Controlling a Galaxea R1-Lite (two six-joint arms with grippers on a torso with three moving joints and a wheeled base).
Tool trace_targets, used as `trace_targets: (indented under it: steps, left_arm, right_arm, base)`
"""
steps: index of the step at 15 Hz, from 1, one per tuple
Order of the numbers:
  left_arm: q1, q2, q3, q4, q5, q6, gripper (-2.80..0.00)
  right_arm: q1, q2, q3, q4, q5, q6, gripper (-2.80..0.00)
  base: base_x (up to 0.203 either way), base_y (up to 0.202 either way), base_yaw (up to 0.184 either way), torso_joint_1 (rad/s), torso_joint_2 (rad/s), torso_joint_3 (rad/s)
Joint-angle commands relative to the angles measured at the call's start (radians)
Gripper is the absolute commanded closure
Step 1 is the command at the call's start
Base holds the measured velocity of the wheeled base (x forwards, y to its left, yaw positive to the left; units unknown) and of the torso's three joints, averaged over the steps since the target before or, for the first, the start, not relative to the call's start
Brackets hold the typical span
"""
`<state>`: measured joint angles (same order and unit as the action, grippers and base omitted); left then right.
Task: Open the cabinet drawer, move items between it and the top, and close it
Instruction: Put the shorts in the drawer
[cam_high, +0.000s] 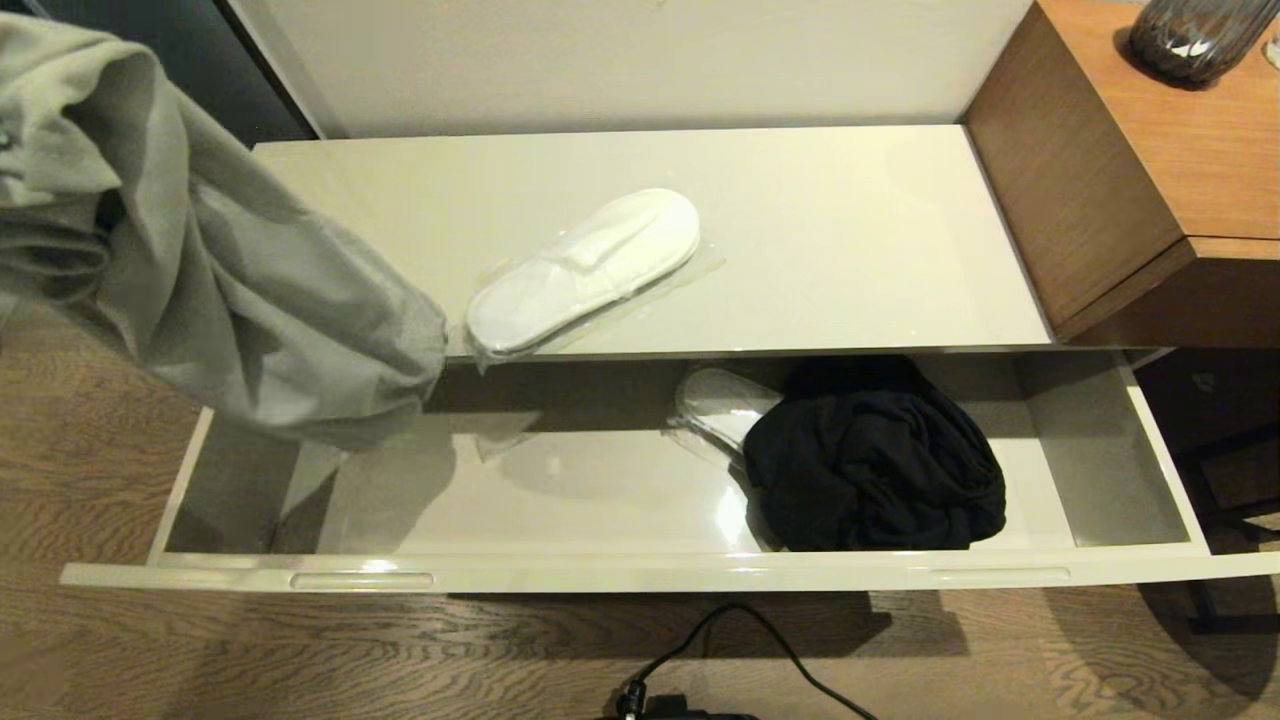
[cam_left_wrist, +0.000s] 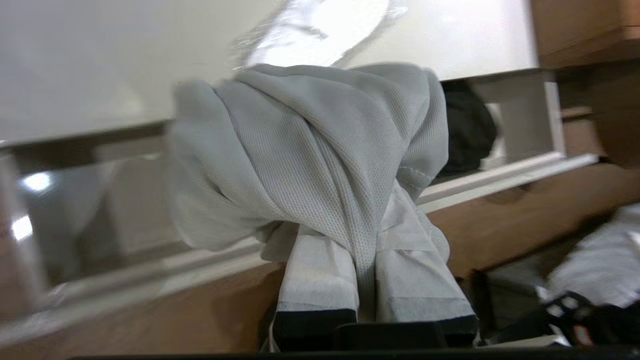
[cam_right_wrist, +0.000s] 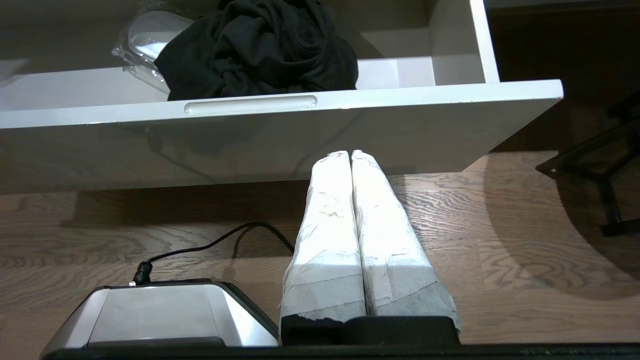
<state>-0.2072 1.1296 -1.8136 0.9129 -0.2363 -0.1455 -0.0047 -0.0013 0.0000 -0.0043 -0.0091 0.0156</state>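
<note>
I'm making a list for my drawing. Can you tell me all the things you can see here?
cabinet drawer: one, cream-beige, pulled open
top: one, cream-beige, above the drawer
grey garment: one, light grey, held in the air over the drawer's left end
black garment: one, black, bunched in the drawer's right half
slipper on top: one, white, in clear plastic
slipper in drawer: one, white, partly under the black garment
wooden unit: one, brown, right of the top
vase: one, dark, on the wooden unit
cable: one, black, on the floor
left gripper: fingers clamped on the grey garment
right gripper: fingers together, low before the drawer front
</note>
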Motion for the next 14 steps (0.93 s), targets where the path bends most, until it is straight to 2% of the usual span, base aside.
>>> trace_targets:
  steps: [1, 4, 7, 10, 13, 14]
  left_arm:
    - [0.011, -0.067, 0.008, 0.057, 0.036, 0.001, 0.0]
    - [0.023, -0.081, 0.024, 0.078, 0.04, 0.001, 0.0]
    - [0.031, -0.088, 0.21, 0.039, 0.042, -0.004, 0.0]
    - [0.034, -0.081, 0.258, -0.01, 0.04, -0.008, 0.0]
    - [0.033, -0.036, 0.416, -0.1, 0.041, -0.007, 0.0]
    - [0.032, -0.031, 0.422, -0.111, 0.042, -0.006, 0.0]
  right_arm:
    - [0.0, 0.001, 0.003, 0.0, 0.0, -0.007, 0.0]
    - [0.0, 0.001, 0.003, 0.0, 0.0, -0.008, 0.0]
    - [0.0, 0.001, 0.003, 0.0, 0.0, -0.008, 0.0]
    - [0.0, 0.001, 0.003, 0.0, 0.0, -0.008, 0.0]
    - [0.0, 0.001, 0.003, 0.0, 0.0, -0.008, 0.0]
    - [0.0, 0.001, 0.003, 0.0, 0.0, -0.008, 0.0]
  base:
    - [0.0, 0.0, 0.0, 0.0, 0.0, 0.0]
    - [0.0, 0.0, 0.0, 0.0, 0.0, 0.0]
    - [0.0, 0.0, 0.0, 0.0, 0.0, 0.0]
    - [0.0, 0.0, 0.0, 0.0, 0.0, 0.0]
    - [0.0, 0.0, 0.0, 0.0, 0.0, 0.0]
    - [0.0, 0.0, 0.0, 0.0, 0.0, 0.0]
